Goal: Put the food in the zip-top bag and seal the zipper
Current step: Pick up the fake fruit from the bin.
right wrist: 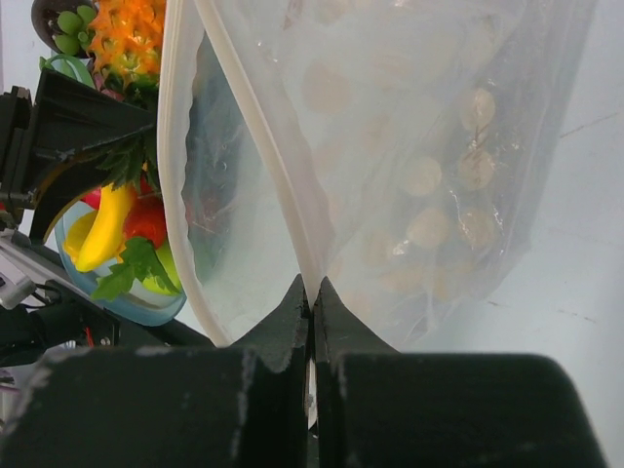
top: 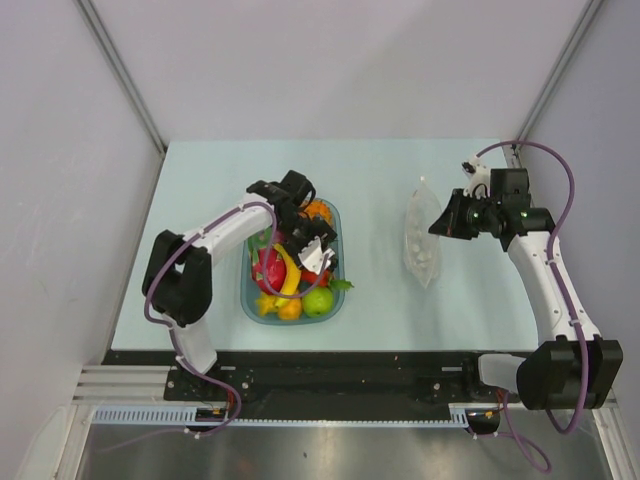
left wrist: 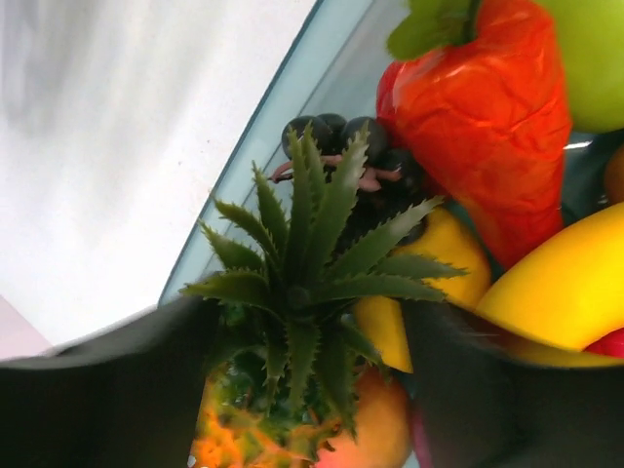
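Food (top: 290, 285) heaped in a translucent blue tray (top: 246, 300), directly beneath and ahead of the left gripper (left wrist: 307, 312). Zip-top bag (top: 422, 240) standing on edge right at the fingertips of the right gripper (right wrist: 312, 297), well apart from the tray.

Pale blue-green tabletop (top: 380, 170) under both. Plain pale walls (top: 350, 60) behind and to the sides, metal posts (top: 120, 70) rising at the far corners, a black rail (top: 330, 370) along the near edge below the arm bases.

Bare tabletop between tray and bag, beyond both toward the far edge, and outboard of the left gripper. Less margin outboard of the right gripper, close to the table's right edge.

Left gripper released: jaws spread to either side of the pineapple (left wrist: 292, 263), green crown fanning out past the fingertips. Impossible to tell whether the pads touch the leaves. Farther ahead of the fingertips, dark grapes (left wrist: 341, 141), a red-orange piece (left wrist: 487, 127) and a yellow banana (left wrist: 556, 283); tray wall off to the left.

Right gripper clenched, pinching the bag's edge where the two strips of the zipper (right wrist: 168, 195) meet. Strips spreading apart away from the pinch, mouth gaping toward the tray.

Only from above: both arms and the gap between tray and bag. Only from the left wrist: crown sitting between the jaws. Only from the right wrist: the pinch itself, white patches on the film, and the tray's fruit beyond the open mouth.
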You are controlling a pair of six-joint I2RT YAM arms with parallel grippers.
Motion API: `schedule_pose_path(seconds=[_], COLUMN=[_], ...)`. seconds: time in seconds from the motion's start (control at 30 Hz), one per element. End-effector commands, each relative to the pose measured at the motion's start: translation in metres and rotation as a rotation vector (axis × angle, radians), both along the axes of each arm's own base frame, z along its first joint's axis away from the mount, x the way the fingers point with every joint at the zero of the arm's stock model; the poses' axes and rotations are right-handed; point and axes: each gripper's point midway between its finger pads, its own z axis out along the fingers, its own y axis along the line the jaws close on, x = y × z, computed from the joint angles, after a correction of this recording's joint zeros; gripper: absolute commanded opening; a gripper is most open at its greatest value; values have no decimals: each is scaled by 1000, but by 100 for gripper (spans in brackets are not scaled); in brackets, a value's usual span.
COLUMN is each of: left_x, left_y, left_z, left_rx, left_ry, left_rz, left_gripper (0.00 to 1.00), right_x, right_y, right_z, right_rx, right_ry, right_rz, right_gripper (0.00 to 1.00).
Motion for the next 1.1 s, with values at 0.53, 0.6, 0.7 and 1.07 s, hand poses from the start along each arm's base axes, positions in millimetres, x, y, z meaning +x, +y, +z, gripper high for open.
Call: schedule_pose_path(seconds=[0.53,0.6,0.7,1.07], left_x=[-8,-11,-11,10], left_y=[-16,-15,-11,-22], left_z=[115,127,148,319], left_rx=[-174,-201,-254,-833], left_ry=[-236,-214,-194,125], left_rz=[-194,-159,-94,491], left_gripper=[0,0,0,0], right_x=[8,10,12,22], right_y=[36,45,54,78], right_z=[41,49,56,49], right_rx=[112,151,221,545], right_ry=[-135,-141,-131,7], right_rz=[70,71,65,38], right_gripper=[0,0,0,0])
